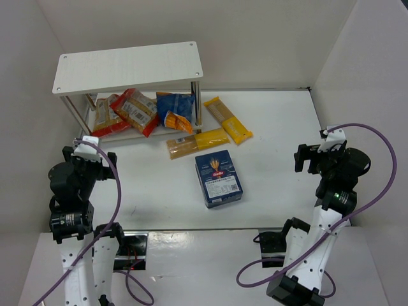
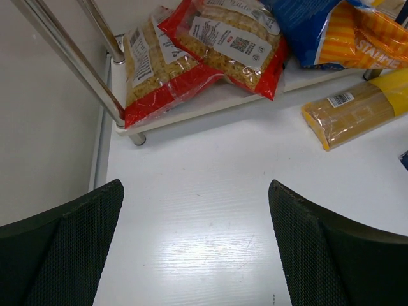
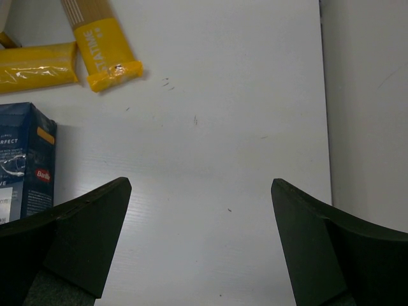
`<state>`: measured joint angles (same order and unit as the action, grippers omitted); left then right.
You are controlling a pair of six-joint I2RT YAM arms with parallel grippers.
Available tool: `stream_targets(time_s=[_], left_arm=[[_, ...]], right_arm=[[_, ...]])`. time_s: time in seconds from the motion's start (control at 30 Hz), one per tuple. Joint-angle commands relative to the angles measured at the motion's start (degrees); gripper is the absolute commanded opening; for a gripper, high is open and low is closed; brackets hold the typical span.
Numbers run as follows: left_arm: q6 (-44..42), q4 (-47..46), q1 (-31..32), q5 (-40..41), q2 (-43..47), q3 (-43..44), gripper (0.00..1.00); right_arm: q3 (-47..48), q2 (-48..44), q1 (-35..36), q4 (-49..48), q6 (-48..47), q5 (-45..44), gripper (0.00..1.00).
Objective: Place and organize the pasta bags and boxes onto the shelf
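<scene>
The shelf [image 1: 127,65] stands at the back left. On its lower board lie two red-orange bags [image 1: 135,111] [image 2: 223,44] and a blue-and-orange bag [image 1: 175,109] [image 2: 331,32]. Two long yellow packets lie on the table to its right, one [image 1: 227,119] [image 3: 99,44] angled, one [image 1: 197,143] [image 2: 360,111] below it. The dark blue box [image 1: 218,178] [image 3: 25,162] lies flat mid-table. My left gripper [image 1: 89,155] [image 2: 196,191] is open and empty, in front of the shelf's left end. My right gripper [image 1: 315,156] [image 3: 201,188] is open and empty over the right side of the table.
White walls enclose the table on the left, back and right. The shelf's silver legs [image 2: 70,57] stand close ahead of my left gripper. Bare table [image 1: 280,140] lies between the box and my right gripper.
</scene>
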<state>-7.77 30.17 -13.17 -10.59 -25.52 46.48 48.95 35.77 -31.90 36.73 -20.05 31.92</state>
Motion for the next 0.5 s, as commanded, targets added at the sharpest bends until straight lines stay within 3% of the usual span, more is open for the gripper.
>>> stream_targets(time_s=[0.0, 0.47], left_arm=[[-0.1, -1.2, -0.9, -1.0, 0.6, 0.0, 1.0], [-0.6, -1.2, -1.9, -2.1, 3.5, 0.0, 1.0]], right_arm=[[1.8, -0.7, 0.1, -0.3, -0.3, 0.2, 0.99], [1.8, -2.0, 0.1, -0.3, 0.2, 0.2, 0.99]])
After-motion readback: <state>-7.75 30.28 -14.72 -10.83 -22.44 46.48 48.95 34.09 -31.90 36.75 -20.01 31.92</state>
